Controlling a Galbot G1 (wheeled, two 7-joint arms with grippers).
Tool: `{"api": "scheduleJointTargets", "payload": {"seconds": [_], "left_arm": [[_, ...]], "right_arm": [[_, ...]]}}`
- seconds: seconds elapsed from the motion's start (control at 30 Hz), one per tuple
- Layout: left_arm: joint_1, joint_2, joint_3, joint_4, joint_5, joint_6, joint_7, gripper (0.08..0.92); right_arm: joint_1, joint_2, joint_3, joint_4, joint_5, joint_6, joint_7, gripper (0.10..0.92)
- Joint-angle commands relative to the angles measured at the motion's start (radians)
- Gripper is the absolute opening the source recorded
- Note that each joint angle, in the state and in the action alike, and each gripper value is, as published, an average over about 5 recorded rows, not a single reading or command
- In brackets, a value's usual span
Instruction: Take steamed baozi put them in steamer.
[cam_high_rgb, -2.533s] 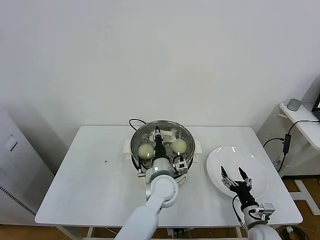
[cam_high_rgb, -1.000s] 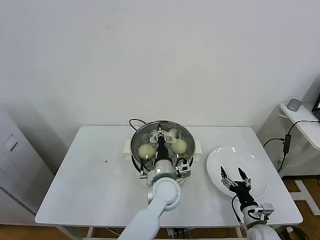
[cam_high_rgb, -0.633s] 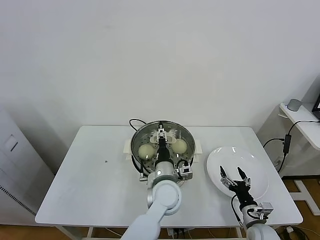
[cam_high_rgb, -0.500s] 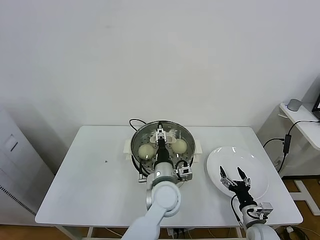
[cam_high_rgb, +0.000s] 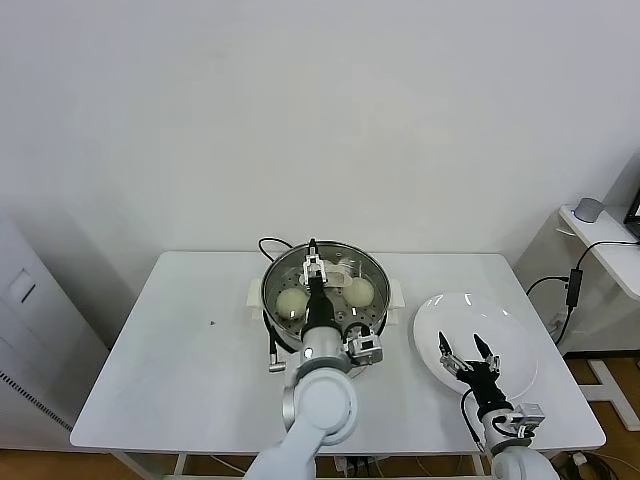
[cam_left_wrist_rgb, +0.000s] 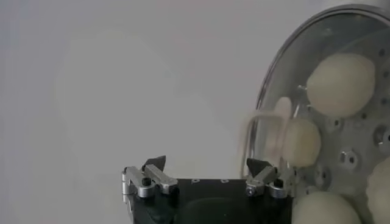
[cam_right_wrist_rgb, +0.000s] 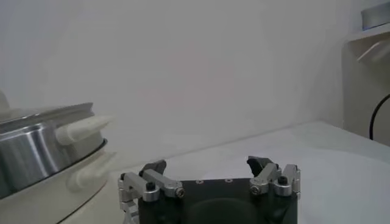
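A: Where do the steamed baozi (cam_high_rgb: 291, 301) sit?

B: Inside the steamer (cam_high_rgb: 275, 277) at frame centre, clear of each other so steam can pass between them. The left pincer (cam_high_rgb: 313, 264) hangs above them, released and empty.

A: And the right pincer (cam_high_rgb: 463, 353)?

B: Spread wide, holding nothing, over the bare plate (cam_high_rgb: 520, 370) at lower right; that arm waits.

The left arm (cam_high_rgb: 318, 330) hides the middle of the steamer (cam_high_rgb: 275, 275), so only two buns (cam_high_rgb: 290, 301) show fully; the plate's (cam_high_rgb: 440, 320) near part sits behind the right gripper (cam_high_rgb: 466, 352).
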Motion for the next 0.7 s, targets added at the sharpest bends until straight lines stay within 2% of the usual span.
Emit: {"api": "scheduleJointTargets", "payload": {"seconds": [0.03,0.17,0.27,0.43,0.57,0.7], "left_arm": [[0.040,0.022,-0.005,-0.067,0.005,0.049,0.012,0.823],[0.050,0.032,-0.011,-0.087,0.004,0.049,0.011,0.823],[0.069,0.048,-0.040,-0.119,-0.020,0.049,-0.029,0.823],[0.136,0.101,-0.175,-0.201,-0.234,0.021,-0.217,0.823],[0.192,0.134,-0.362,-0.266,-0.594,-0.162,-0.303,0.823],[0.254,0.148,-0.538,-0.305,-0.954,-0.381,-0.320,0.823]], "right_arm": [[0.001,-0.002,-0.009,-0.001,0.000,0.000,0.002,0.823],[0.003,-0.001,-0.012,-0.002,0.000,0.001,0.004,0.823],[-0.002,0.001,-0.012,0.011,0.001,-0.007,0.007,0.823],[-0.032,0.001,-0.014,0.076,-0.002,-0.041,0.011,0.823],[-0.046,-0.004,-0.015,0.119,-0.005,-0.059,0.014,0.823],[-0.053,-0.010,-0.018,0.136,-0.006,-0.055,0.005,0.823]]}}
